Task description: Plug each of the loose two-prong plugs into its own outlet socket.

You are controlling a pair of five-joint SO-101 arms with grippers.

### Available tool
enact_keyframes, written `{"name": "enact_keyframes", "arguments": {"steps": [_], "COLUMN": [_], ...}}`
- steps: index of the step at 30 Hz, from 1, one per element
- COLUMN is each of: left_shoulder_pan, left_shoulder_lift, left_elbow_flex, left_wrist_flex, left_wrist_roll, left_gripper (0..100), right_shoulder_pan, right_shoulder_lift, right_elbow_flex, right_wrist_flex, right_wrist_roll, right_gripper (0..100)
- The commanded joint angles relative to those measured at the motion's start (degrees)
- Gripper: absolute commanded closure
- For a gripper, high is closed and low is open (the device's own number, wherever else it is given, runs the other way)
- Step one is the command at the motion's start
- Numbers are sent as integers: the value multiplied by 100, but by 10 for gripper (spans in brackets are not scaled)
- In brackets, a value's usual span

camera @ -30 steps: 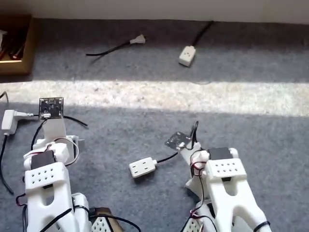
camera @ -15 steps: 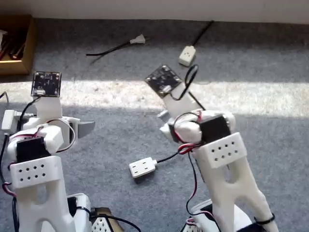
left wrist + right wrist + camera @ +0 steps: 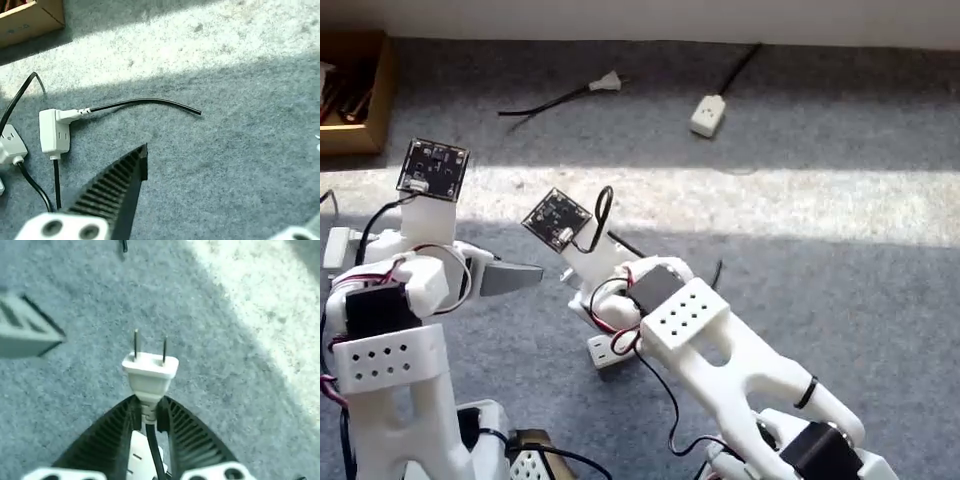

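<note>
R gripper (image 3: 147, 410) pinches white plastic two-prong plug (image 3: 150, 371) at cord end, prongs fwd for your insertion. L gripper (image 3: 505, 273) gapes wide, empty, so free to steady white socket block (image 3: 605, 352).

White two-prong plug (image 3: 150, 371), prongs pointing away, black cord, clamped at its neck in right pincer (image 3: 148, 407). Second plug (image 3: 606, 82), white on black cord, lies flat on far carpet (image 3: 820, 300), near white outlet socket (image 3: 707, 115). Another socket (image 3: 610, 351) lies by the arms.
</note>
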Motion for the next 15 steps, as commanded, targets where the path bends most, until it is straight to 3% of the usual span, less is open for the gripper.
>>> {"name": "enact_keyframes", "arguments": {"steps": [1,8,15], "left_shoulder_pan": [541,910,391], "left_shoulder_lift": [-31,-22,22], "left_elbow_flex": [-338,-48,1262], "left_wrist_flex": [211,149,-1618], "left_wrist_roll": [-53,-26,-53], "left_gripper": [426,422,423], "right_shoulder_pan": [-31,-40,-347], "right_shoulder_lift": [-22,-101,-1464], "right_elbow_flex": [48,48,268], "right_wrist_flex": [-233,-259,374], "right_wrist_roll": [-62,-167,-185], "right_gripper": [991,991,991]}}
